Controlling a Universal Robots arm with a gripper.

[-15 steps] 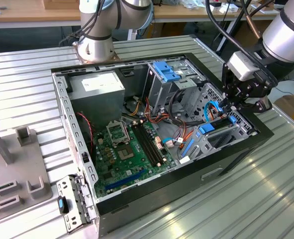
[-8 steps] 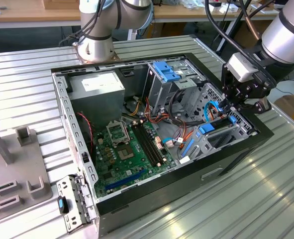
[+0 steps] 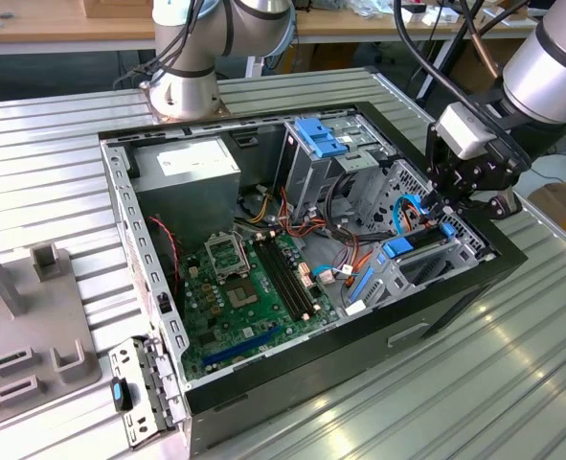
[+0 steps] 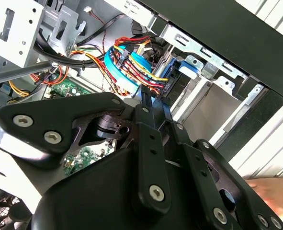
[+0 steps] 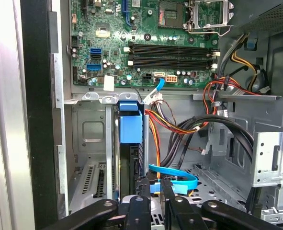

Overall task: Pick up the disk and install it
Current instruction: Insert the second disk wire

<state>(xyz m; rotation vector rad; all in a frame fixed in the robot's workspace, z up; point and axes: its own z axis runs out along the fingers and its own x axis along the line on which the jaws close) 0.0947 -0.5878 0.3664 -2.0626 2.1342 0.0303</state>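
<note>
Above drive bay [image 5: 91, 134] | end effector [image 5: 155, 186] just beside slotted disk [image 5: 130, 160] | grip: cannot tell

Arm reaches in from the exterior view's far right, pale upper link angled down to a black wrist, gripper [image 3: 452, 203] pointing down at the right end of the scene, black fingers [image 5: 142, 211] drawn close together and near parallel in the first wrist view.

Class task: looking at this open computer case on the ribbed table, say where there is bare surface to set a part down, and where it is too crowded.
Bare: ribbed table on the exterior view's right of the case. Crowded: the corner under the gripper, full of cables beside the drive cage.
</note>
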